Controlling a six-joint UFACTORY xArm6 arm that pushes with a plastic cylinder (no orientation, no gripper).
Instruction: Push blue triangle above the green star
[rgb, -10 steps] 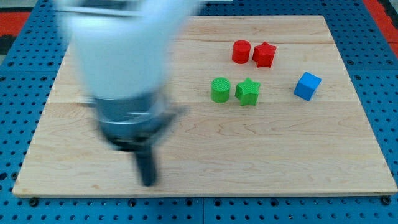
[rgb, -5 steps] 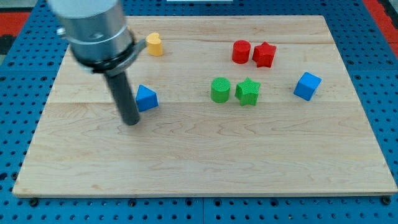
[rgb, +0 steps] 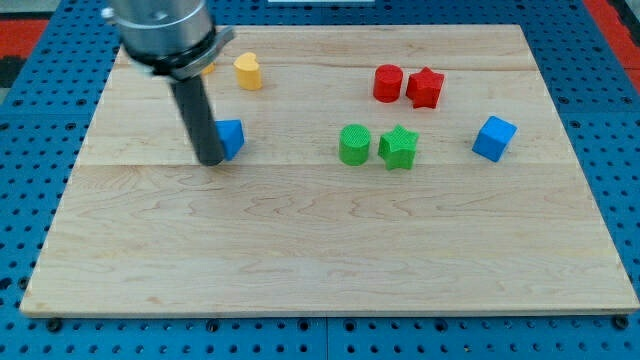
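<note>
The blue triangle (rgb: 231, 136) lies on the wooden board at the view's left of centre. My tip (rgb: 211, 158) rests on the board against the triangle's left side and partly hides it. The green star (rgb: 398, 147) sits at the view's middle right, far to the right of the triangle, with a green cylinder (rgb: 354, 144) just to its left.
A red cylinder (rgb: 387, 82) and a red star (rgb: 425, 87) sit side by side above the green pair. A blue cube (rgb: 494, 137) is at the right. A yellow block (rgb: 247, 71) is above the triangle; another yellow bit (rgb: 207, 68) shows behind the rod.
My tip moved up the view from the board's lower left to the blue triangle's left side. The triangle shifted slightly up. The other blocks have not moved.
</note>
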